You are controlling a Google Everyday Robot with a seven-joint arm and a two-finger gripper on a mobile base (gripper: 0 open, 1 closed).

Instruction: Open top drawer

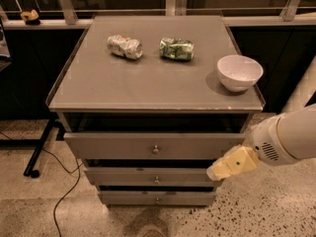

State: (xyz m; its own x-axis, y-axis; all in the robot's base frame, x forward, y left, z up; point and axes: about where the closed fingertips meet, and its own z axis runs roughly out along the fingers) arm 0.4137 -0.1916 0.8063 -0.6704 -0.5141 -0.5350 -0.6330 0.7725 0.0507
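The top drawer (pixel 118 145) is the widest grey drawer, just under the cabinet top, with a small round metal knob (pixel 155 149) at its centre. It stands pulled out a little, with a dark gap above its front. My gripper (pixel 217 172) comes in from the right on a white arm. Its cream tip is at the lower right corner of the top drawer's front, to the right of and slightly below the knob. It holds nothing that I can see.
Two narrower drawers (pixel 154 177) sit below. On the cabinet top (pixel 148 78) lie a crushed silver can (pixel 124 47), a crushed green can (pixel 176 49) and a white bowl (pixel 240 72) near the right edge. A black stand leg and cable (pixel 42 147) lie on the floor at left.
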